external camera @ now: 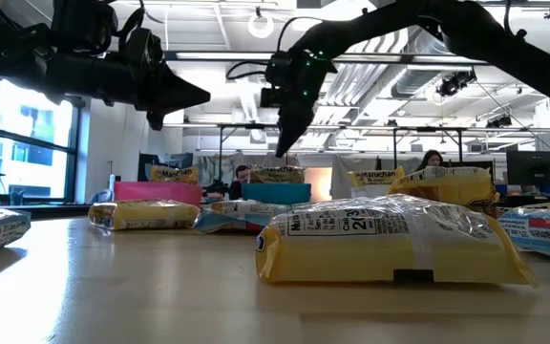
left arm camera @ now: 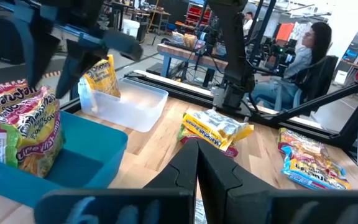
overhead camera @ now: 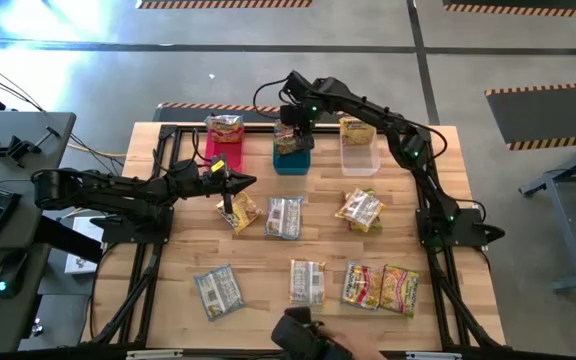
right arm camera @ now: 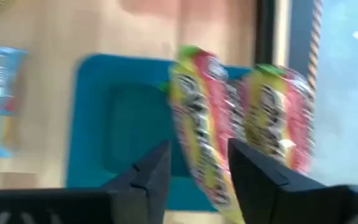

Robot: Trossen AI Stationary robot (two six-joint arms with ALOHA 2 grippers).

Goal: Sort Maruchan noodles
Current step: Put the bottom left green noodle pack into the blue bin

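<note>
Two arms in play over the bench [overhead camera: 268, 300], and the action is at the far row of bins. The right hand [overhead camera: 293, 125] hangs right above the blue bin [overhead camera: 293, 160], and its wrist view shows a red-and-yellow packet [right arm camera: 201, 149] standing on edge between the fingers, its long axis running up out of the bin; a second, similar packet [right arm camera: 272, 118] stands just beside it. Whether those fingers are gripping that packet or letting it go, I cannot tell.

Over on the other side, the left hand [overhead camera: 230, 183] is clenched tight and empty, held high above a yellow packet [overhead camera: 239, 212] lying flat on the bench between the pink bin [overhead camera: 220, 150] and the loose spread. That packet lies directly below and slightly forward of the left fingertips, its long axis angled across the hand's reach, so by my reading the left arm is the nearer one for it.

Plenty left to sort: a silvery packet [overhead camera: 284, 216] just beside the yellow one, another yellow packet [overhead camera: 359, 209] toward the right arm's side, and four more along the near edge. The clear bin [overhead camera: 358, 155] and the pink bin each hold a packet already.
</note>
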